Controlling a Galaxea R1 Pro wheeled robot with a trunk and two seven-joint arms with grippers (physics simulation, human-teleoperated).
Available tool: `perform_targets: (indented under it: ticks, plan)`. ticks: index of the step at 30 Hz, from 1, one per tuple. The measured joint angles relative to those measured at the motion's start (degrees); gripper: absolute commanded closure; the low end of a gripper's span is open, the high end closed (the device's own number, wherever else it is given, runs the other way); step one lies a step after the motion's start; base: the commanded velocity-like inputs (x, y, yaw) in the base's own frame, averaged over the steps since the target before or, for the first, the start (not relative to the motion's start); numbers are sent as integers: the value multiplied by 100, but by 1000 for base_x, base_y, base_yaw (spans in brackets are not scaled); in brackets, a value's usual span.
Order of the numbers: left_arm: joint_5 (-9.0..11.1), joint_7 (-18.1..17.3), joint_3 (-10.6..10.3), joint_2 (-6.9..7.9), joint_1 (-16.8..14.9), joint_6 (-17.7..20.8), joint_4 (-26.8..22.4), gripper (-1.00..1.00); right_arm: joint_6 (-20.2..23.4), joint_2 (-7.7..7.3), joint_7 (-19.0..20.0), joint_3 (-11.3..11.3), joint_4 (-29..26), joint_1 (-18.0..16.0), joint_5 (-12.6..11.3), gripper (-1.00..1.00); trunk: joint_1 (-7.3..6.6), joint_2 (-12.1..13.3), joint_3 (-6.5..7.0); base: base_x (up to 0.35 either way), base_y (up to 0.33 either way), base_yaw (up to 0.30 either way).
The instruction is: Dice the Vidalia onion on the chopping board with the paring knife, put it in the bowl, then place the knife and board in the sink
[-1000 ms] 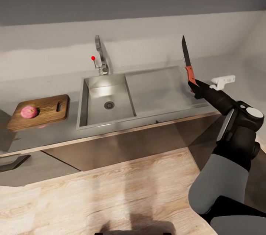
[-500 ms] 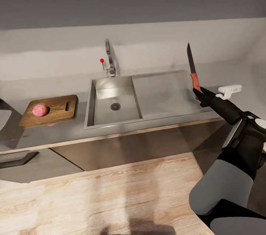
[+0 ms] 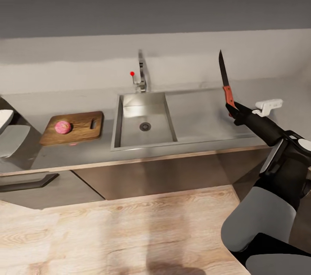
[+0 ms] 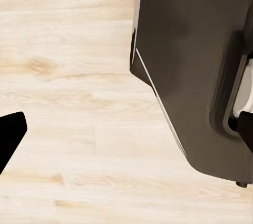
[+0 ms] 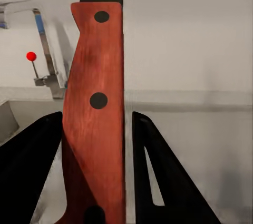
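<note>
Currently your right hand (image 3: pixel 233 111) grips the knife (image 3: pixel 225 80) by its red handle, blade upright over the drainboard, while the onion (image 3: pixel 62 127) sits on the board (image 3: pixel 74 127) far left, past the sink (image 3: pixel 144 121).

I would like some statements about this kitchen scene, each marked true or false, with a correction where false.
1. The onion lies on the chopping board. True.
2. The right gripper holds the knife with its blade pointing up. True.
3. The onion is in the sink. False: the basin holds nothing but its drain.
4. The chopping board lies to the right of the sink. False: it lies to its left on the countertop.
5. The knife handle is red. True.
</note>
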Motion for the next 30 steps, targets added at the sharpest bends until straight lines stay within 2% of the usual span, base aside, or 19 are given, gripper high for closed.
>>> perform_targets:
  ticks: [8,15,30]
  plan:
    - [-4,19,8,7,0,7,-38,-100,1,0,-16,-8,26,3,10,100,0,0,69,0,20,120]
    - [-2,23,16,98,0,8,-116,-100,1,1,-18,-137,23,2,10,100,0,0,130,0,1,117]
    - [-1,15,9,97,0,1,-161,-100,1,1,-9,-164,20,3,10,100,0,0,261,0,0,117]
